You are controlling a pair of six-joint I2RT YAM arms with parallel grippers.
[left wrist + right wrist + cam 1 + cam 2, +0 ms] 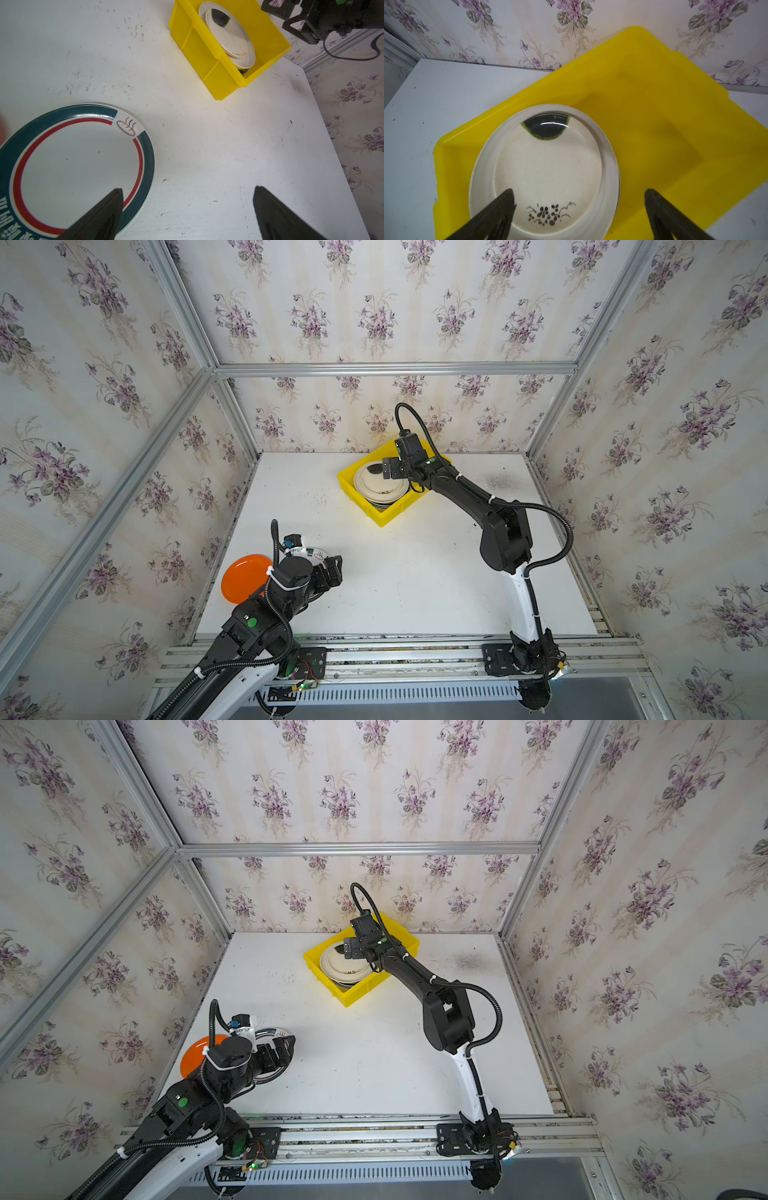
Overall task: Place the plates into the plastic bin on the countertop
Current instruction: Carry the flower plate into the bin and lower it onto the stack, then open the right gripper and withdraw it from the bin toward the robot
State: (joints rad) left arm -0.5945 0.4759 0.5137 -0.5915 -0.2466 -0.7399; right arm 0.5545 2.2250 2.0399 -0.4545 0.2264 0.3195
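The yellow plastic bin (384, 516) (654, 99) stands at the back of the white countertop (415, 572). It holds a stack of plates topped by a cream plate (380, 485) (548, 170) with a dark crescent and a small flower print. My right gripper (388, 469) (578, 193) hangs open just above that plate, holding nothing. Near the front left lies a white plate with a dark green rim and red ring (79, 166) (318, 552). My left gripper (334, 568) (188, 190) is open; one finger is over that rim, the other over bare table. An orange plate (243, 578) lies beside it.
Floral-papered walls with aluminium framing (395, 369) close in the back and both sides. The right arm's elbow (505, 539) stands over the table's right half. An aluminium rail (395, 649) runs along the front edge. The bin's right half (664, 145) holds nothing.
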